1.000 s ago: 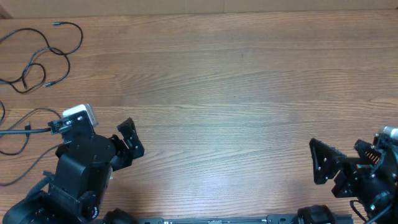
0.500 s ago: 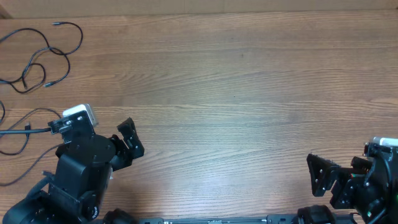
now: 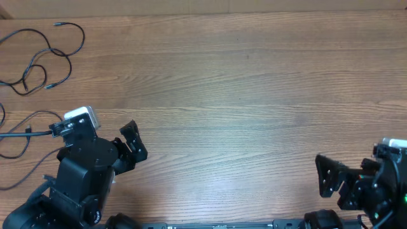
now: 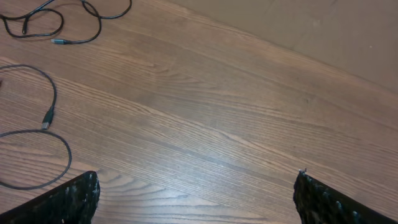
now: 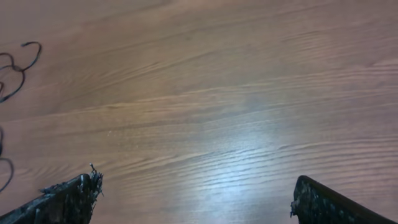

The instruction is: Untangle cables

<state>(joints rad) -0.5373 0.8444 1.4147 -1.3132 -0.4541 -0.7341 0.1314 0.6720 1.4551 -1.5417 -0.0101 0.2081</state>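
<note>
Two thin black cables lie apart at the table's far left. One cable (image 3: 44,54) loops at the back left and also shows in the left wrist view (image 4: 93,28). The other cable (image 3: 22,130) curves along the left edge and shows in the left wrist view (image 4: 55,102) with its plug. Both are faint at the left edge of the right wrist view (image 5: 15,62). My left gripper (image 3: 135,149) (image 4: 196,196) is open and empty, to the right of the cables. My right gripper (image 3: 327,179) (image 5: 196,190) is open and empty at the near right.
The wooden table (image 3: 241,95) has its back edge along the top of the overhead view. A pale wall or floor surface (image 4: 348,31) lies beyond that edge in the left wrist view. Both arm bases sit at the near edge.
My right gripper has drawn back a little toward the near edge, still open. The left arm and the cables have not moved.
</note>
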